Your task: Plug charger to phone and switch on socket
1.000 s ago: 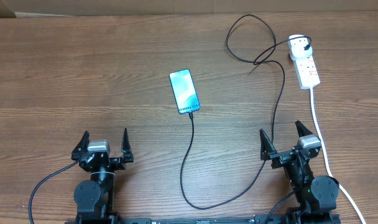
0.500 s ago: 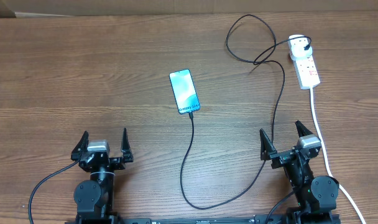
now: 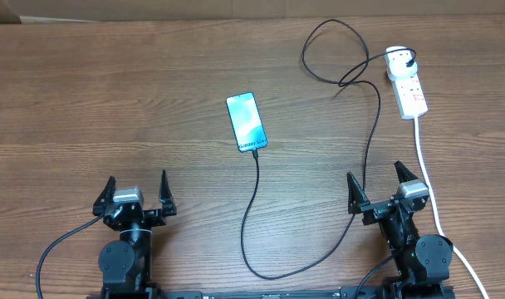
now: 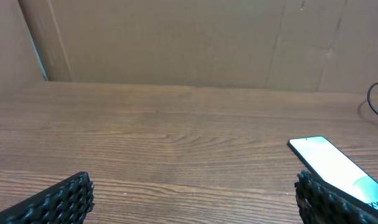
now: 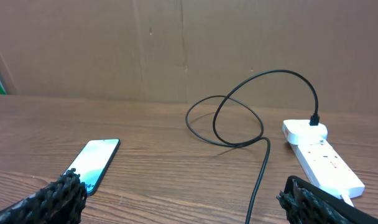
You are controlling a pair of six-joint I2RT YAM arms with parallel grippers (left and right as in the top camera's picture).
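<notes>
The phone [image 3: 247, 122] lies face up mid-table with its light-blue screen lit, and also shows as the phone [image 4: 338, 167] and the phone [image 5: 92, 163]. The charger's black cable [image 3: 254, 195] meets the phone's bottom edge. It loops along the near edge and runs up the right side to a white plug [image 3: 399, 58] in the socket [image 3: 409, 87]. The same cable [image 5: 262, 165] passes to the left of the socket [image 5: 322, 163]. My left gripper [image 3: 137, 184] and right gripper [image 3: 375, 178] stand open near the front edge, nothing between their fingers [image 4: 52, 202] [image 5: 326, 205].
A thick white cord [image 3: 431, 191] runs from the socket down past the right arm to the front edge. A cardboard wall [image 4: 189, 37] closes off the far side of the wooden table [image 3: 111, 91].
My left gripper has shifted slightly to the left. The right arm, phone and cable have not moved.
</notes>
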